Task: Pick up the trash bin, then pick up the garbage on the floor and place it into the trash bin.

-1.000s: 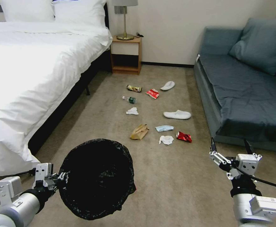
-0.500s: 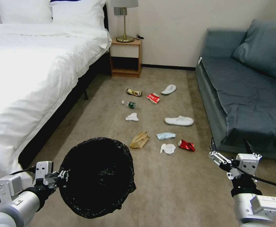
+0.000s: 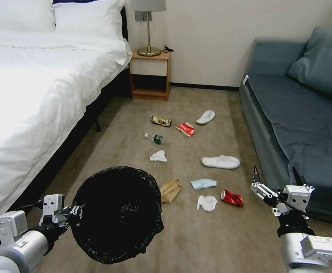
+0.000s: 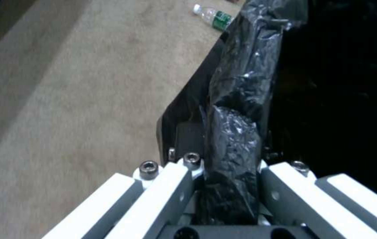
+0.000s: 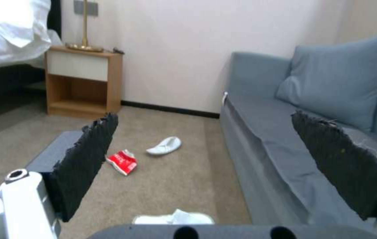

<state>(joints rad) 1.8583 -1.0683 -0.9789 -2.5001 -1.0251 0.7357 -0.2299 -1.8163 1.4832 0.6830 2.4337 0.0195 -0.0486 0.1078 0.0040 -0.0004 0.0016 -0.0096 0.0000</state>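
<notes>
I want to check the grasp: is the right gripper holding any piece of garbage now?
No. The right gripper is open and empty, held above the floor beside the sofa.

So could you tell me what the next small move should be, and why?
Probably roll a little closer to the can: the left gripper already holds the bin, the right gripper is open and empty, and the litter lies ahead on the floor.
</notes>
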